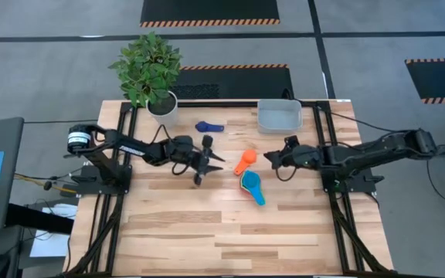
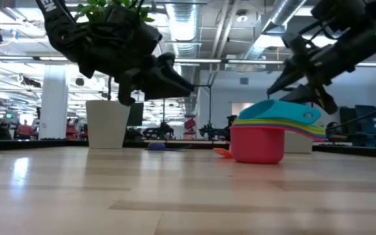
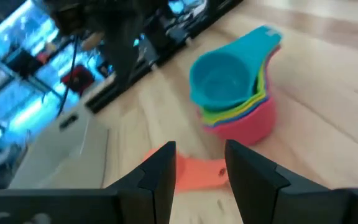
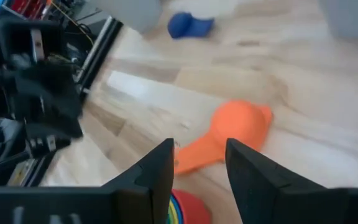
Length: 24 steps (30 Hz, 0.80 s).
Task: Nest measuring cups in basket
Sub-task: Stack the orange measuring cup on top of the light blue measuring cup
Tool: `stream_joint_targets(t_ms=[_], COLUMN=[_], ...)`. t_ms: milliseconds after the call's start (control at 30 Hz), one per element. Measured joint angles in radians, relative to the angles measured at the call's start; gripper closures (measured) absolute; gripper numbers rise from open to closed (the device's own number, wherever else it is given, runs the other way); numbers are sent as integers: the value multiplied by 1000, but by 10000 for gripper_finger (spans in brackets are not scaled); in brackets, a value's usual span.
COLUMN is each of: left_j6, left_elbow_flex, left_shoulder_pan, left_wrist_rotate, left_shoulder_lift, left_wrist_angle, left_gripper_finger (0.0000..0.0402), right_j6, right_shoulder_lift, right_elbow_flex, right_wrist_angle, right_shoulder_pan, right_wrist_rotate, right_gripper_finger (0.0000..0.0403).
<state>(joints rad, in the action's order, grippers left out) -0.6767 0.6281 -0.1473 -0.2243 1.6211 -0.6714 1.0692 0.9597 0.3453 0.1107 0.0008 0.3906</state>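
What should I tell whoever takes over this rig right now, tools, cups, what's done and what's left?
Left tool: open, empty, raised beside the orange cup.
Right tool: open, empty, just past the orange cup on its other side.
Nested stack, light blue on top and red at the base, stands on the table.
Dark blue cup lies alone near the plant pot.
Basket holds nothing.
Left: add the orange and dark blue cups, move all into the basket.

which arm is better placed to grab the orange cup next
Probably the right. Its hand hangs open just above the orange cup, which fills its wrist view; the left hand is close by too, on the cup's other side.
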Motion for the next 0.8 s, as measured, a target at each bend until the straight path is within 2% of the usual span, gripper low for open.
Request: stream_joint_targets(t_ms=[133,233,400,633,800], left_j6=[4,12,39,-25,-31], left_elbow_flex=[37,105,197,241,259], left_shoulder_pan=[25,31,43,56,50], left_wrist_rotate=[-4,-14,38,51,108], left_shoulder_lift=[49,158,307,389,423], left_wrist_angle=[-18,-18,-12,52,36], left_gripper_finger=[272,272,272,272,272], right_j6=[-74,-117,-170,-185,-181], right_shoulder_lift=[11,10,10,10,10], right_elbow_flex=[43,77,115,119,119], right_wrist_angle=[-1,5,5,0,1], right_shoulder_pan=[-10,1,48,121,155], right_wrist_rotate=[2,6,41,64,94], right_gripper_finger=[241,244,247,247,246])
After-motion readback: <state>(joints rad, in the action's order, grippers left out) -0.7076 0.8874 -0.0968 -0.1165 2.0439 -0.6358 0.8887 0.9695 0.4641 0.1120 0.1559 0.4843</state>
